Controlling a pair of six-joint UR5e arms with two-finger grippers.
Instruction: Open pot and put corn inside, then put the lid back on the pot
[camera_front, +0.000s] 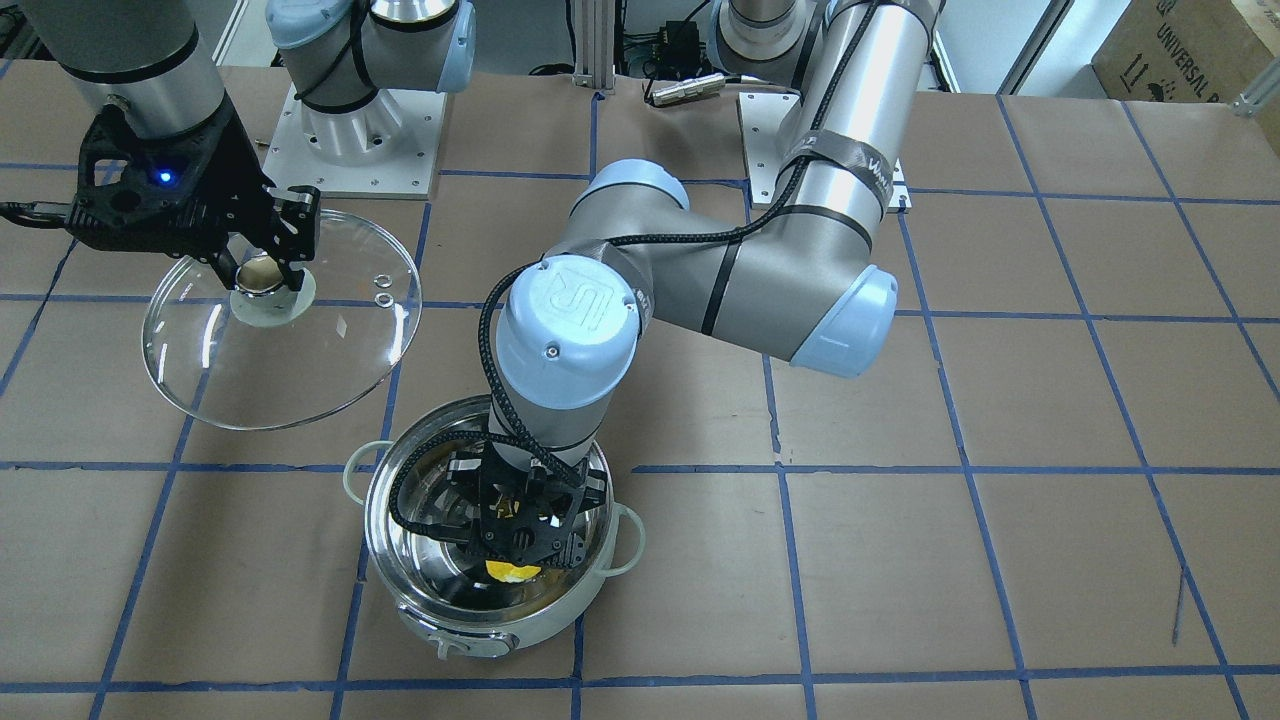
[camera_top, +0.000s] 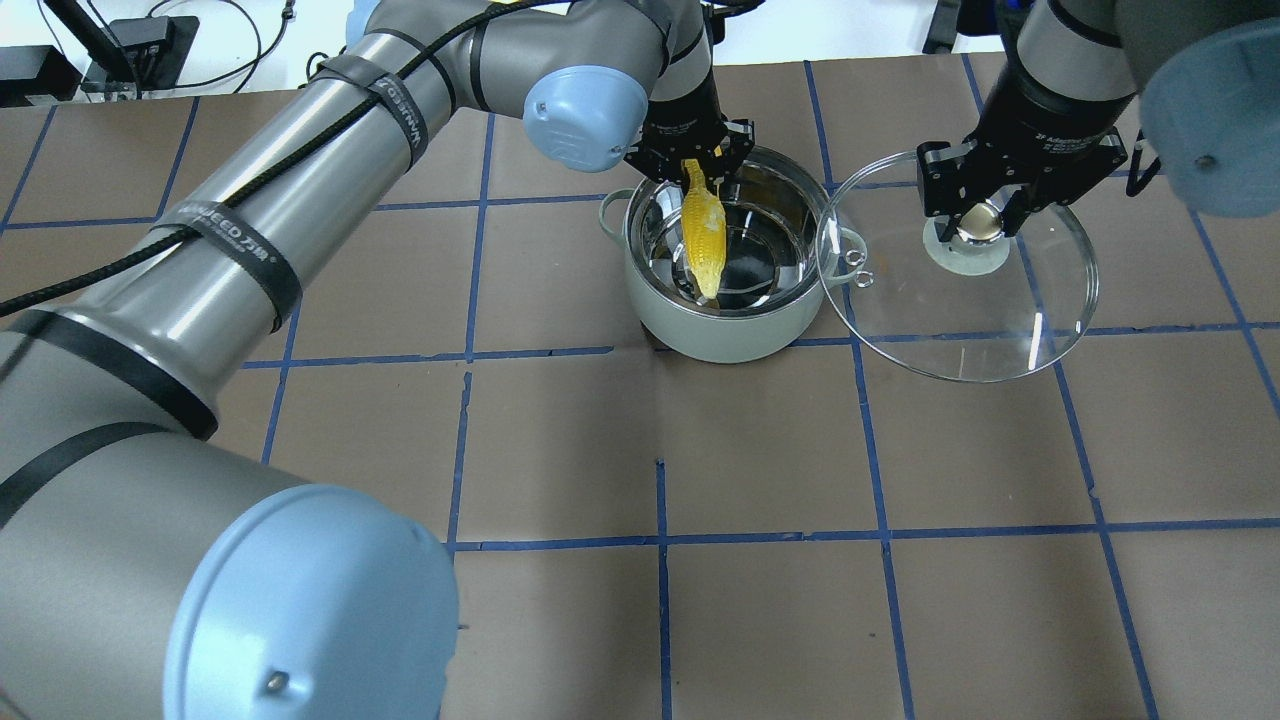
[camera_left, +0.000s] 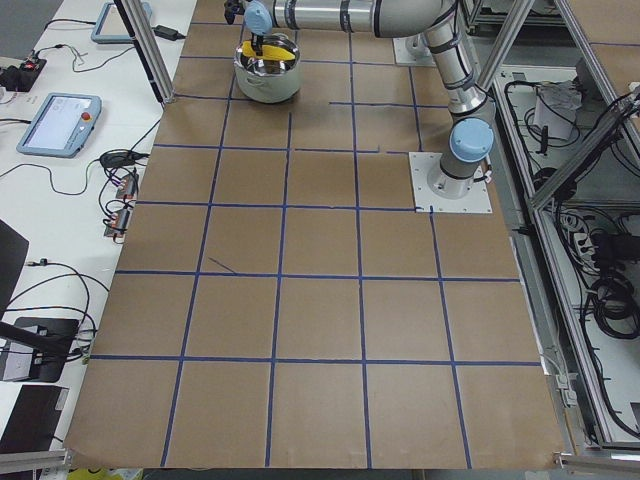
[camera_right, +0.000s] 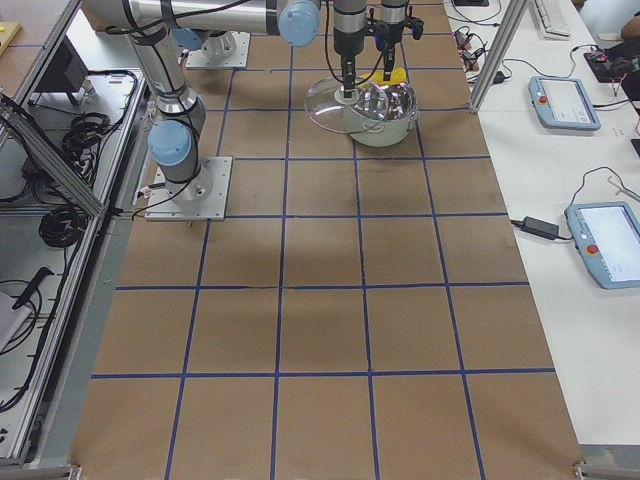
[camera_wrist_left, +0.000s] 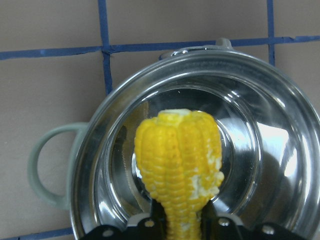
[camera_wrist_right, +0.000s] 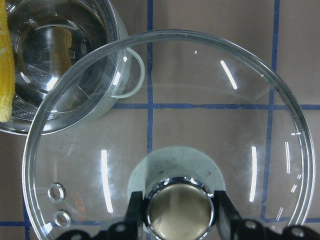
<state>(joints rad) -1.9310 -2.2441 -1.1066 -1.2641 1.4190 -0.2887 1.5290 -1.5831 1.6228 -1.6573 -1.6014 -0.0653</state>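
Note:
The pot (camera_top: 735, 330) stands open on the table, steel inside, pale mint outside; it also shows in the front view (camera_front: 480, 620). My left gripper (camera_top: 700, 170) is shut on the yellow corn (camera_top: 703, 235) and holds it roughly level over the pot's inside; the left wrist view shows the corn (camera_wrist_left: 180, 165) hanging above the pot's bottom (camera_wrist_left: 260, 150). My right gripper (camera_top: 980, 222) is shut on the knob of the clear glass lid (camera_top: 1000, 320), held in the air beside the pot, its edge overlapping the pot's handle. The lid (camera_wrist_right: 210, 100) fills the right wrist view.
The table (camera_top: 560, 450) is covered in brown paper with a blue tape grid. The arm bases (camera_front: 345, 140) stand at the robot's side. Tablets and cables (camera_right: 565, 100) lie along the table's far edge in the side views.

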